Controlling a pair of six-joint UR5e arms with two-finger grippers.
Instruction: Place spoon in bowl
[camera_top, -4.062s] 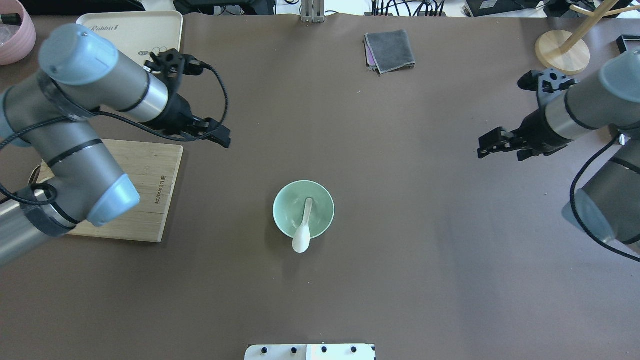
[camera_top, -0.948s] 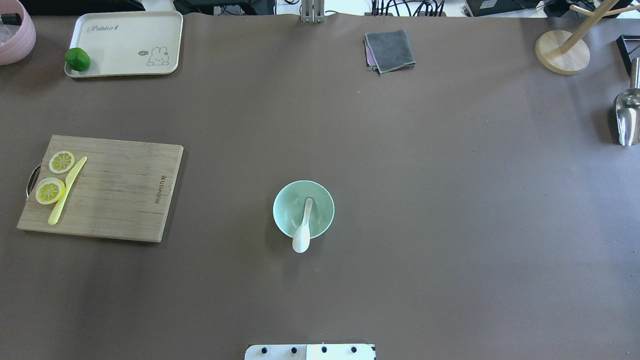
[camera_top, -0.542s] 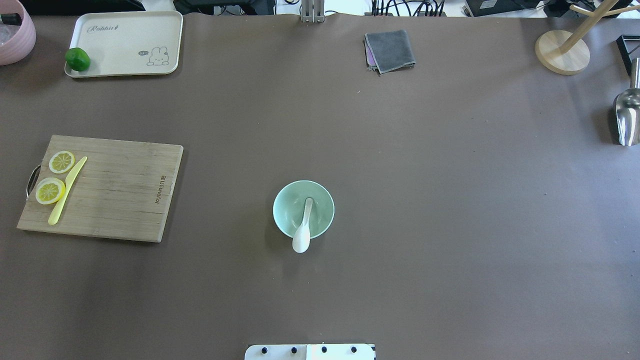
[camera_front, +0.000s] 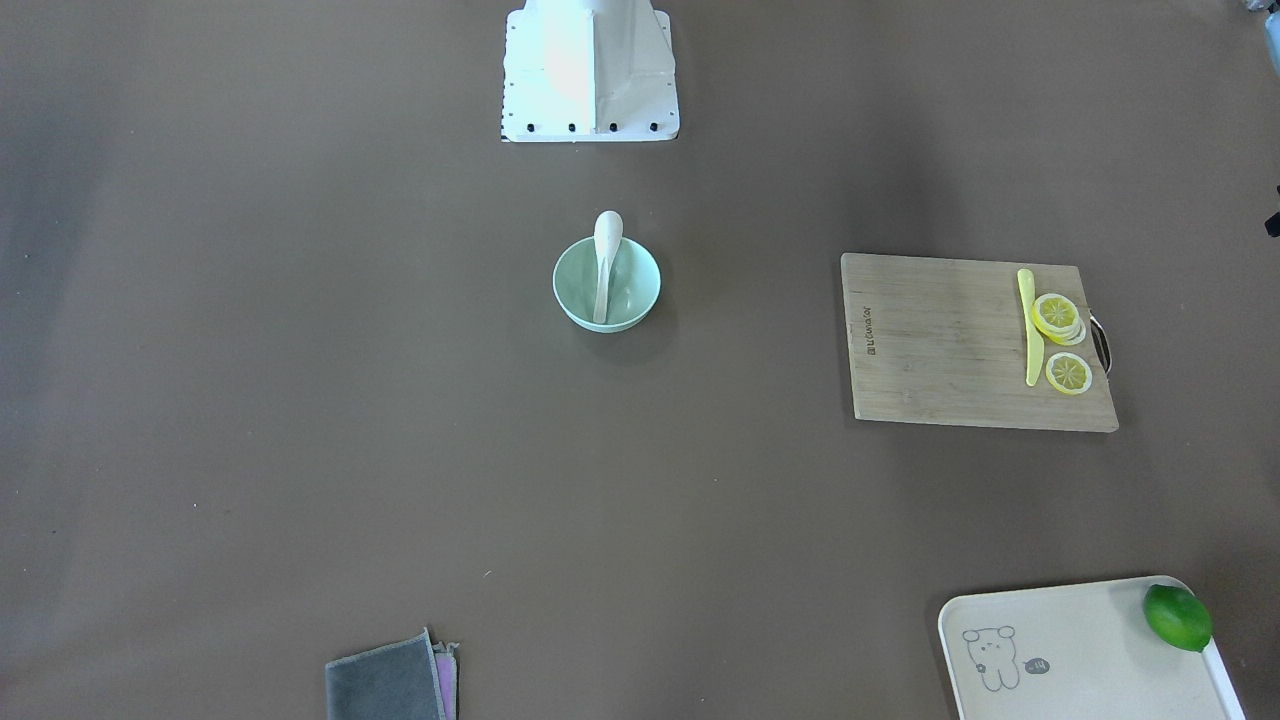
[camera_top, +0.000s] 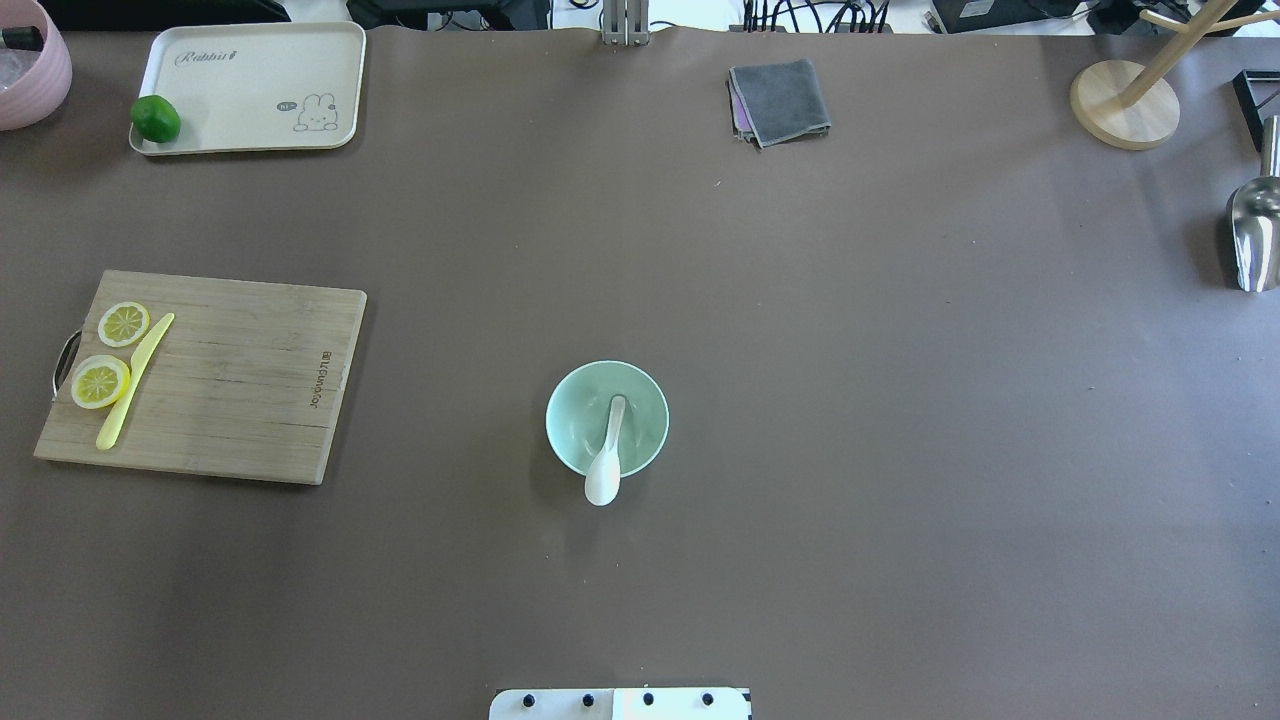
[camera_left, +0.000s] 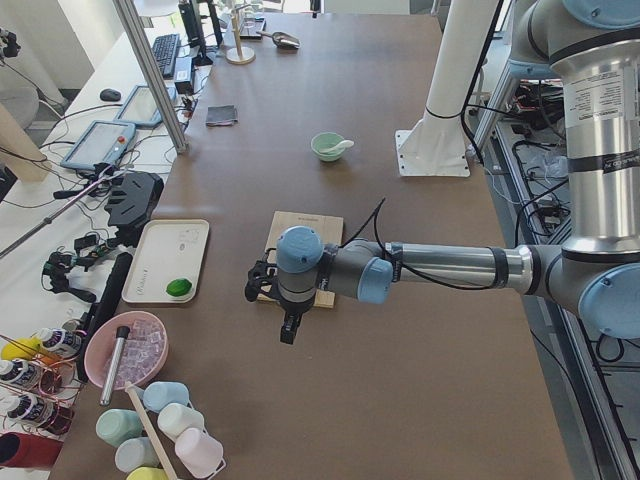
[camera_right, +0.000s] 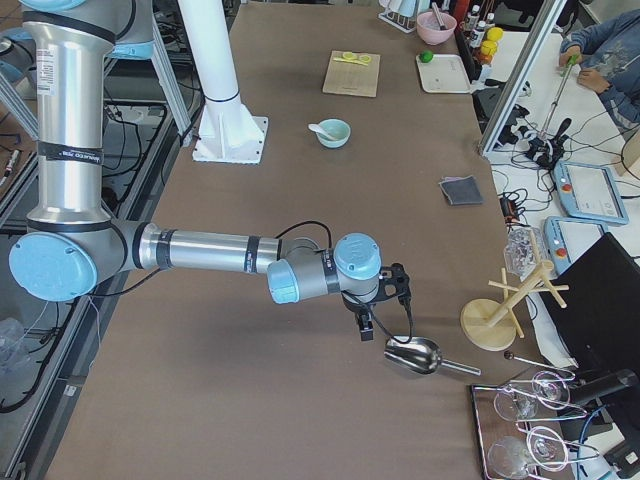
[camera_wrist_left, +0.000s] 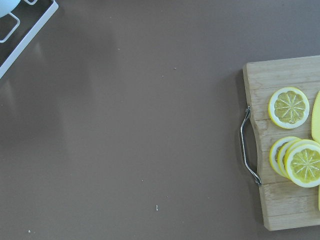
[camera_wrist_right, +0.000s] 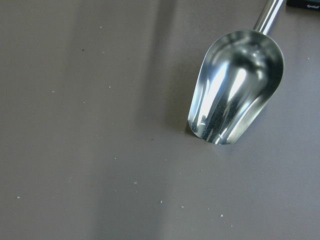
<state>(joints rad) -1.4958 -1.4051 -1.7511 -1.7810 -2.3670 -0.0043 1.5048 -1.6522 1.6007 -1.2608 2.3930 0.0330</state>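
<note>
The white spoon (camera_top: 605, 458) rests in the mint-green bowl (camera_top: 570, 410) at the table's middle. Its handle lies inside the bowl and its scoop hangs over the rim on the robot's side. Both also show in the front view, spoon (camera_front: 605, 250) and bowl (camera_front: 632, 292). Neither gripper touches them. My left gripper (camera_left: 287, 330) shows only in the exterior left view, off beyond the cutting board's end; I cannot tell its state. My right gripper (camera_right: 366, 328) shows only in the exterior right view, beside a metal scoop; I cannot tell its state.
A wooden cutting board (camera_top: 240, 385) with lemon slices (camera_top: 100, 381) and a yellow knife (camera_top: 133, 380) lies at the left. A tray (camera_top: 250, 70) with a lime (camera_top: 155, 118), a grey cloth (camera_top: 780, 100), a wooden stand (camera_top: 1125, 105) and a metal scoop (camera_top: 1254, 235) sit around the edges.
Four seconds ago both arms reached over the table in the overhead view; now both are out of that view. The spoon and bowl have not moved.
</note>
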